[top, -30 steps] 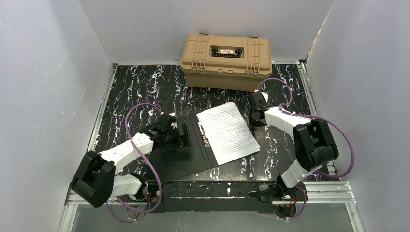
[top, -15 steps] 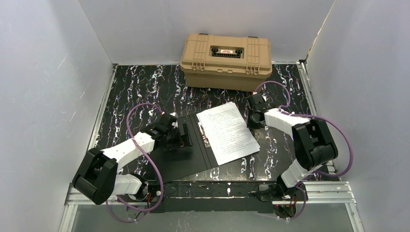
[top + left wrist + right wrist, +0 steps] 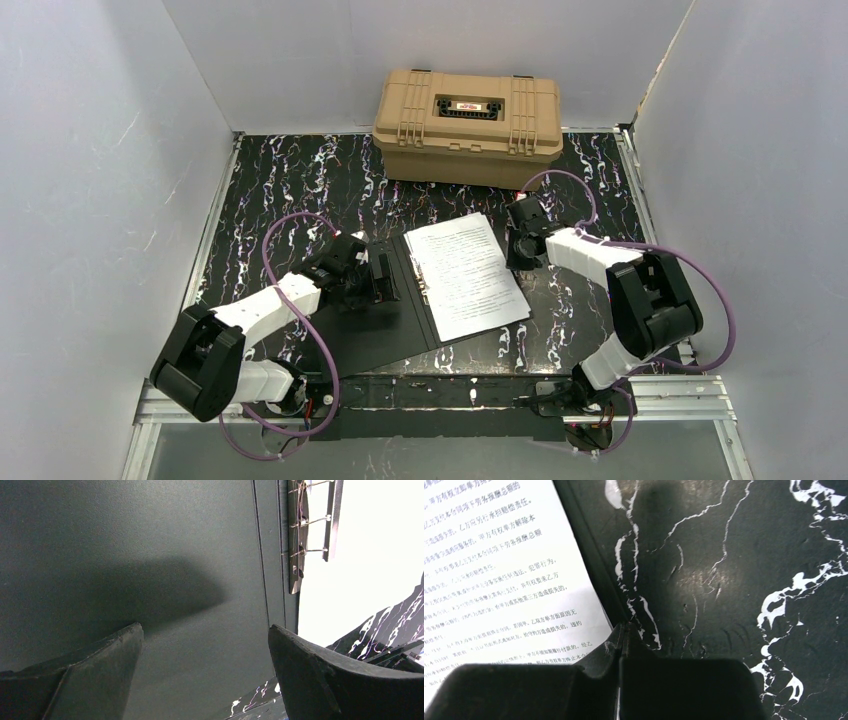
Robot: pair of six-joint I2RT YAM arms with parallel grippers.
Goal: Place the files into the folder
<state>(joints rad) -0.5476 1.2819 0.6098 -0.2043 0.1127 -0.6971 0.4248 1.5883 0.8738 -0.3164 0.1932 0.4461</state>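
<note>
The folder (image 3: 385,338) lies open on the table, black inside up, with a metal clip bar (image 3: 295,540) along its spine. The files (image 3: 467,275), white sheets of dense print, lie on its right half. My left gripper (image 3: 378,280) is open and low over the left cover (image 3: 150,555), one finger on each side of bare black cover (image 3: 205,630). My right gripper (image 3: 516,252) is shut, its tip (image 3: 621,630) at the right edge of the files (image 3: 499,570), where a dark strip of folder (image 3: 589,565) shows beside them.
A tan plastic hard case (image 3: 466,125) stands shut at the back centre. The table (image 3: 290,190) is black marble-patterned and bounded by white walls on the left, back and right. Purple cables loop over both arms.
The right gripper has moved slightly left and the files have shifted left and turned, lining up more with the folder's right half. The left gripper has barely moved.
</note>
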